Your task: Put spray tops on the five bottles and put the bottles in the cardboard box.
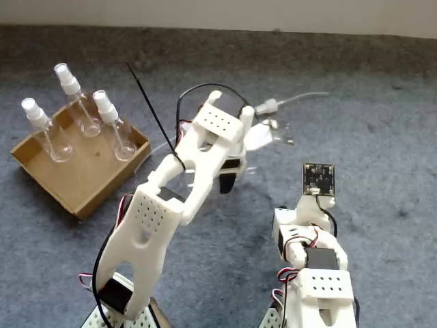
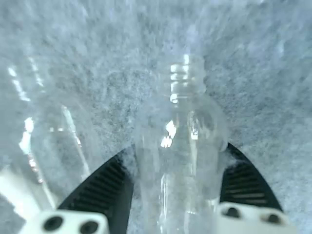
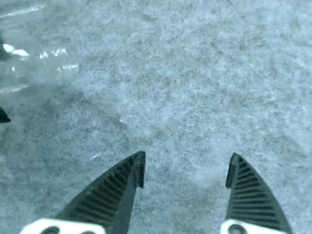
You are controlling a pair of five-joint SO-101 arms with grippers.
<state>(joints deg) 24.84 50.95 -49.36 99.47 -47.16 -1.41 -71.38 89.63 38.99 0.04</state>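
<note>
A clear uncapped bottle (image 2: 183, 146) lies between the fingers of my left gripper (image 2: 179, 148), neck pointing away, and the fingers press on both of its sides. Beside it is a second clear bottle (image 2: 48, 136). From above, my left gripper (image 1: 231, 171) is at mid-table over the clear bottles (image 1: 266, 137). A loose white spray top (image 1: 266, 107) with a long tube lies just beyond them. The cardboard box (image 1: 89, 184) at the left holds three capped bottles (image 1: 113, 126). My right gripper (image 3: 185, 163) hangs open over bare carpet, with a clear bottle (image 3: 34, 63) farther off.
Grey carpet (image 1: 382, 137) covers the table, with free room at the right and front. A thin black cable (image 1: 153, 113) rises between the box and the left arm. The right arm (image 1: 317, 260) is folded back at the front right.
</note>
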